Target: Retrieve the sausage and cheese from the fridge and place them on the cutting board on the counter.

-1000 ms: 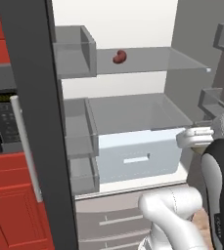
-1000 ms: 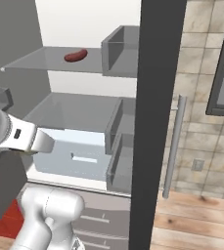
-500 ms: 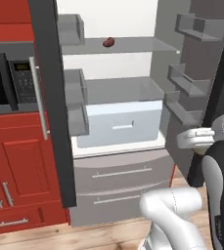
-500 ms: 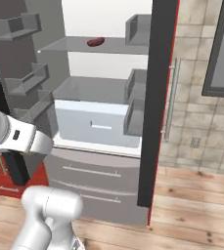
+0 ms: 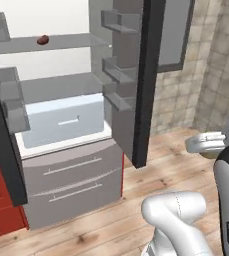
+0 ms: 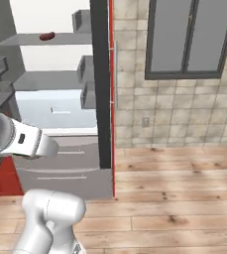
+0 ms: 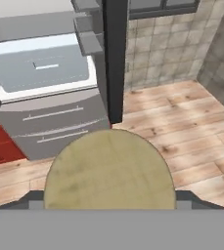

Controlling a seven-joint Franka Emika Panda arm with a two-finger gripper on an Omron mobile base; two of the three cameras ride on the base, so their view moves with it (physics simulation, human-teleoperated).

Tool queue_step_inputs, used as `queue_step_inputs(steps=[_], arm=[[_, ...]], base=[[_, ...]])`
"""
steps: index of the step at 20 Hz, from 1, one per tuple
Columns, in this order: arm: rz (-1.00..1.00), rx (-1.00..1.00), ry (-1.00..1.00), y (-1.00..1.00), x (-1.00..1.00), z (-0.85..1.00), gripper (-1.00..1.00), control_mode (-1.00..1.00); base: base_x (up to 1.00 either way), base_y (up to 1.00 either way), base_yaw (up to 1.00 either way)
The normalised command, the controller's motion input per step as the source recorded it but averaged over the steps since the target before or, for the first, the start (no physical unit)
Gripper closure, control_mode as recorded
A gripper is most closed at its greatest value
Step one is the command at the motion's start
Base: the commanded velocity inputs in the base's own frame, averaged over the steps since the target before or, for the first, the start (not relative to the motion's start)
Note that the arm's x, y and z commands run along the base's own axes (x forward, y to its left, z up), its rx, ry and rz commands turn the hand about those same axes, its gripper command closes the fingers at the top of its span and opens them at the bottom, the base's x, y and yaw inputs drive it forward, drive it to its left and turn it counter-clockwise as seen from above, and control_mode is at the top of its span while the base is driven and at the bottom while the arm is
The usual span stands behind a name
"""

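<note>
The fridge (image 5: pixel 71 125) stands open, its right door (image 5: pixel 143 80) swung out edge-on, with dark edge and grey bins on its inner face. The sausage (image 5: pixel 43 39) lies on the upper glass shelf (image 5: pixel 61 44), toward the shelf's left part in the left base view; in the right base view the sausage (image 6: pixel 47 36) shows its long axis running roughly along the shelf's front edge, side to side, lying flat. Under the shelves sits a pale crisper box (image 5: pixel 68 122), and below it the two grey drawers (image 5: pixel 73 180) at the fridge's base. In the hand view the cheese (image 7: pixel 109 171) is a big pale yellowish-tan disc right in front of the camera, its flat round face turned toward the lens, so its axis points along the gripper. The gripper (image 7: pixel 109 202) has its jaws spread wide, with dark tips just peeking out on either side of the cheese, clasping it between them. Beyond the cheese lie wooden floor (image 7: pixel 182 117) and tiled wall (image 7: pixel 172 53).
</note>
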Motion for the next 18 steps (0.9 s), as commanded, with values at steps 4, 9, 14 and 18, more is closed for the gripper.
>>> queue_step_inputs(steps=[4, 9, 14, 18], arm=[[0.0, 0.0, 0.0, 0.0, 0.0, 0.0, 1.0, 1.0], [0.0, 0.0, 0.0, 0.0, 0.0, 0.0, 1.0, 1.0], [0.0, 0.0, 0.0, 0.0, 0.0, 0.0, 1.0, 1.0], [0.0, 0.0, 0.0, 0.0, 0.0, 0.0, 1.0, 1.0]], base=[[-0.01, -0.43, -0.84], [0.0, -0.11, -0.94], [0.0, -0.09, -0.95], [0.0, -0.16, -0.95]])
